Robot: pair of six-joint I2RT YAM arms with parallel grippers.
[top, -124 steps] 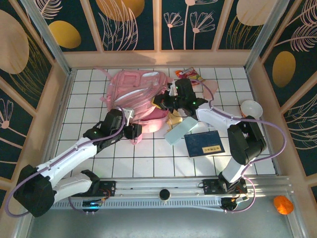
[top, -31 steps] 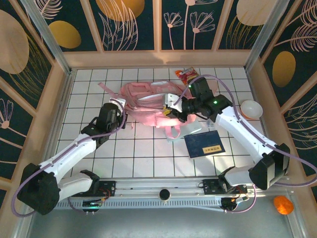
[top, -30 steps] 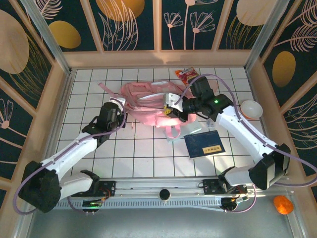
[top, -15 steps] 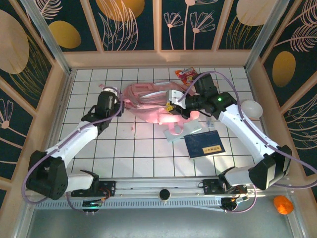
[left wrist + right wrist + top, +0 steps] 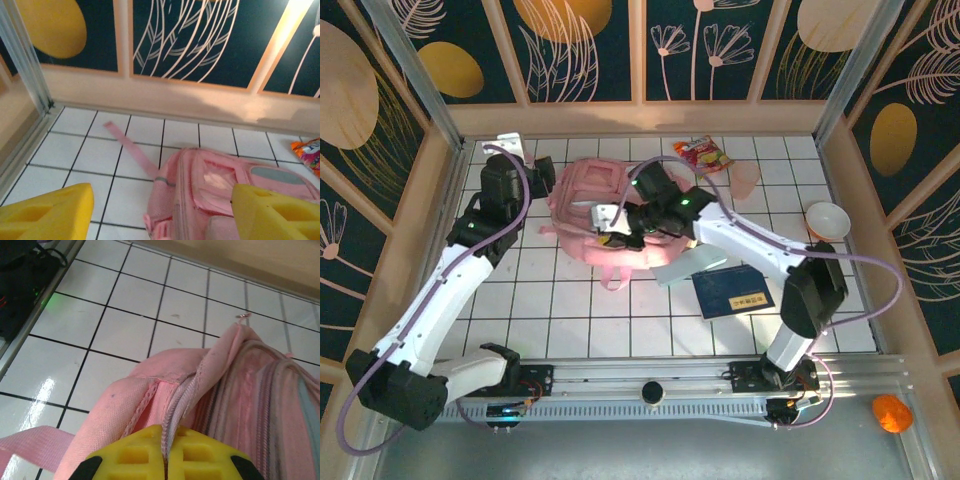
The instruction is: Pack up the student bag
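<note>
On the student bag [image 5: 250, 390], right fingers [image 5: 130, 457] pinch its zip seam; left fingers [image 5: 45, 212] gape empty.

My left arm stretches from its base up the left side of the tabletop, wrist angled toward the far wall. The left tool [image 5: 535, 166] [image 5: 160, 214] hangs with its two yellow fingers [image 5: 46, 215] spread wide and nothing gripped between them. My right arm folds back across the middle, forearm running leftward, and the right tool [image 5: 611, 222] [image 5: 166, 458] has its yellow fingers pressed together, pinching a zipper seam of the student bag [image 5: 582, 186] [image 5: 235, 390].
</note>
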